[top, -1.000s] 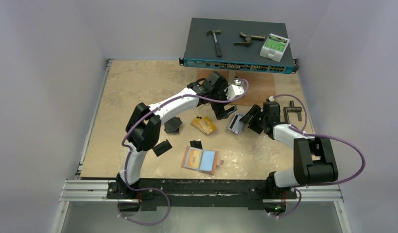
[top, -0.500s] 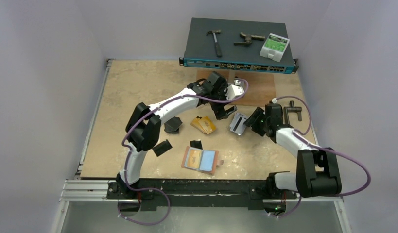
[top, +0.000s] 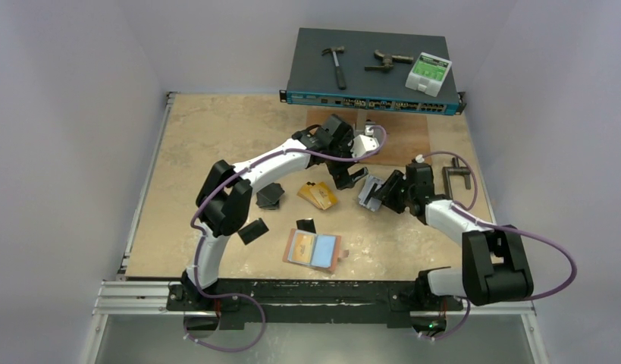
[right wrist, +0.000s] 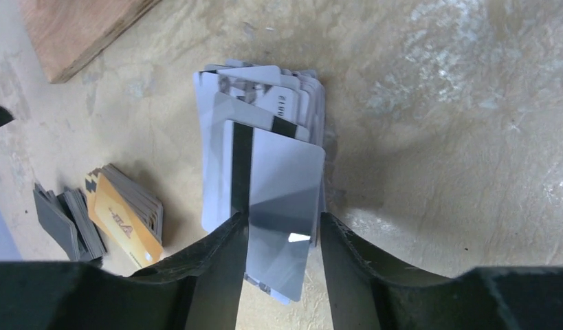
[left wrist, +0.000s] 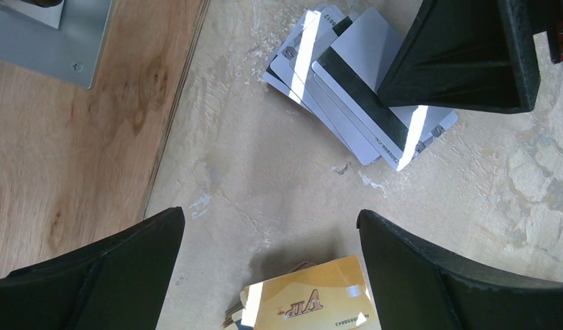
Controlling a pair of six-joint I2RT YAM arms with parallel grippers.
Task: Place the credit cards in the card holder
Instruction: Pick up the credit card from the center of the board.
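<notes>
Step in hand, as judged: one card is about to be grasped from the silver-grey stack (right wrist: 265,96) for transfer. The right gripper (right wrist: 278,237) is seen about half closed, its jaws still closing over the top silver-grey card (right wrist: 282,199), which appears not yet held and lies on the stack beneath. The left gripper (left wrist: 270,227) is seen fully spread and holding nothing, hanging over bare table (left wrist: 265,179) between that stack and the orange-gold stack (left wrist: 306,299). For a clean lift, a straight rise is advised so that the next card is not dragged along. The edge to grip looks slim and the card glossy, so slip is judged the main risk and quick wrist turns are to be avoided. The card holder (top: 313,250) is found at lower centre of the top view, near the arm bases and well apart from the top card. It lies opened flat, salmon-pink at the rim, one inner panel orange-tan and the other blue-grey; whether any slot is filled cannot be told. A shallow entry angle into a slot is suggested, and the free left gripper may be needed to pin the holder. The top card is noted as plain grey with rounded corners, a black magnetic stripe near one long edge and a glare spot. Black cards (top: 269,196) lie left of centre.
</notes>
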